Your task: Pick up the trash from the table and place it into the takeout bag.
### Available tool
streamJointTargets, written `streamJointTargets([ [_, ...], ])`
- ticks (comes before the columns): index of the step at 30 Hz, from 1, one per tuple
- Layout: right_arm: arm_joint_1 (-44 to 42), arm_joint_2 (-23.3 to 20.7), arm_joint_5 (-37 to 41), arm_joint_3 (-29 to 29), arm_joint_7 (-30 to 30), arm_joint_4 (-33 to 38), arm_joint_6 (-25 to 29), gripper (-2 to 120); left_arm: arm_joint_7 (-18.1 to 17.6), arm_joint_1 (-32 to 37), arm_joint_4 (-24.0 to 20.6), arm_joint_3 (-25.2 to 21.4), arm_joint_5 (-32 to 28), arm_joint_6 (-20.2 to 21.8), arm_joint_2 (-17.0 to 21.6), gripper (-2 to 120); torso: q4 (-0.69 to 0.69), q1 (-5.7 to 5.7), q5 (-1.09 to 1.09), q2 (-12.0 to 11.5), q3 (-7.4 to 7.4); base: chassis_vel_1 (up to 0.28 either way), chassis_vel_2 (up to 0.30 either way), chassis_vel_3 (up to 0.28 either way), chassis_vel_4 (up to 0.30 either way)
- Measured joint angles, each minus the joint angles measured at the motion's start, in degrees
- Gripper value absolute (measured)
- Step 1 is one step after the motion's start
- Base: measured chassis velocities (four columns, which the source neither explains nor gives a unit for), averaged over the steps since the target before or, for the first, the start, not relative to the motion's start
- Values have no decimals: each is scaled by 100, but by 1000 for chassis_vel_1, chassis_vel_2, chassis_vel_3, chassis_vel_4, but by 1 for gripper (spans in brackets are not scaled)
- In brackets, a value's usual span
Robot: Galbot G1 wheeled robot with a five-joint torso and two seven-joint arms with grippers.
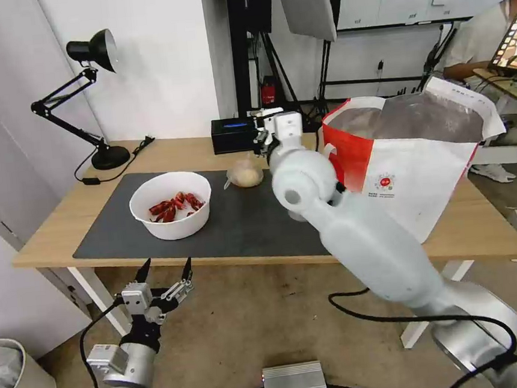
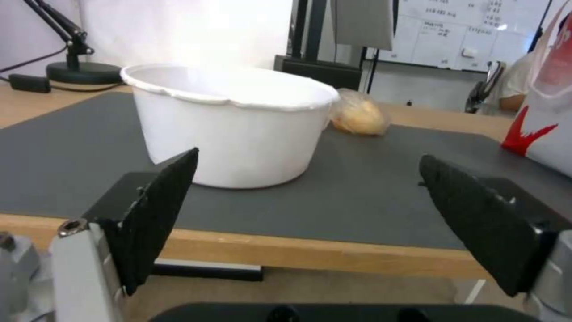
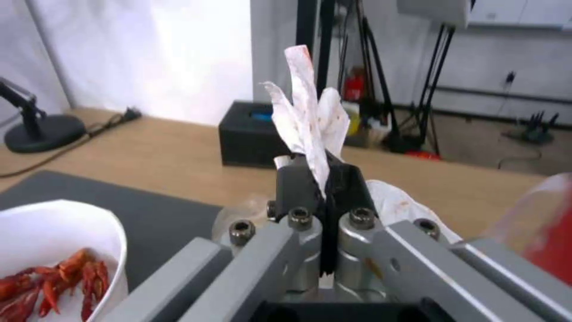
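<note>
two grippers here: lower left of the frame, left gripper (image 1: 165, 270) hangs off the table (image 1: 62, 223) edge, jaws apart. mid-frame sit the white bowl (image 1: 171, 204) and knotted bag (image 1: 246, 173). further back, right gripper (image 3: 325, 179) pinches a crumpled tissue (image 3: 310, 118) beside the takeout bag (image 1: 413, 168).

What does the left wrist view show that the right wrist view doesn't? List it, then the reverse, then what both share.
Left wrist alone: the open left gripper before the table edge, and the knotted bag with its yellowish lump. Right wrist alone: the right gripper shut on the stained tissue, the black tissue box, and crayfish shells. Both: the white bowl, grey mat and lamp base.
</note>
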Motion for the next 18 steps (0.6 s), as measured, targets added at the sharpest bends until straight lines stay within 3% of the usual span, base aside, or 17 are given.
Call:
streamJointTargets([
  [7, -71, -753, 54, 383, -201, 736, 0, 0, -3, 15, -23, 19, 49, 3, -51, 100, 0, 0, 0, 0, 0, 0, 0, 0, 0],
  [18, -101, -1695, 499, 1070, -348, 852, 0, 0, -3, -8, -93, 104, 87, 19, -45, 100, 0, 1, 0, 0, 1, 0, 0, 0, 0],
])
